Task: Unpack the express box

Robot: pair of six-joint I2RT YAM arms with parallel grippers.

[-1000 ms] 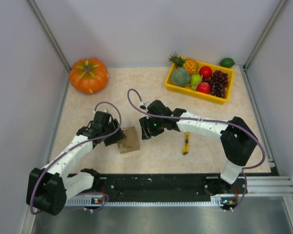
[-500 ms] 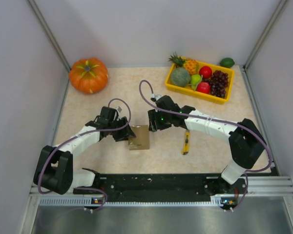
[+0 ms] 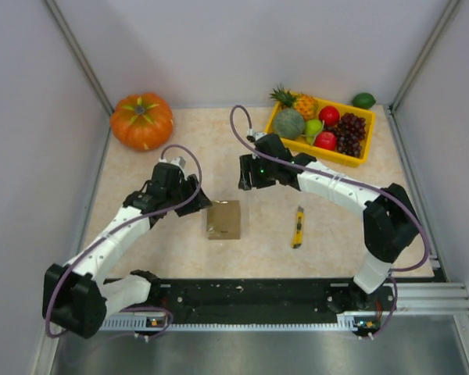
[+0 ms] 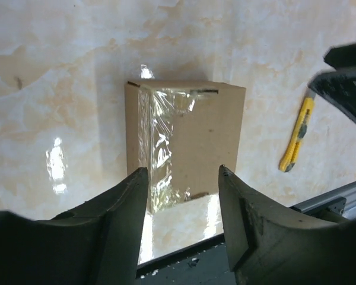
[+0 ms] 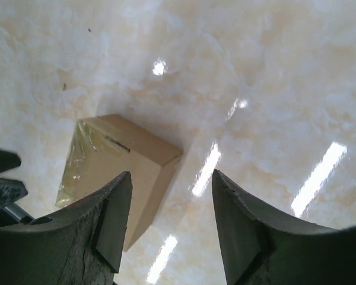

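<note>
The small plain brown cardboard express box lay on the beige marbled tabletop, its top sealed with shiny clear tape. The left end effector hovered just off the box's far left corner, fingers spread and holding nothing. The right end effector hung beyond its far right corner, also spread and empty. Neither touched the carton. A slim yellow utility knife rested to the box's right, apart from it.
</note>
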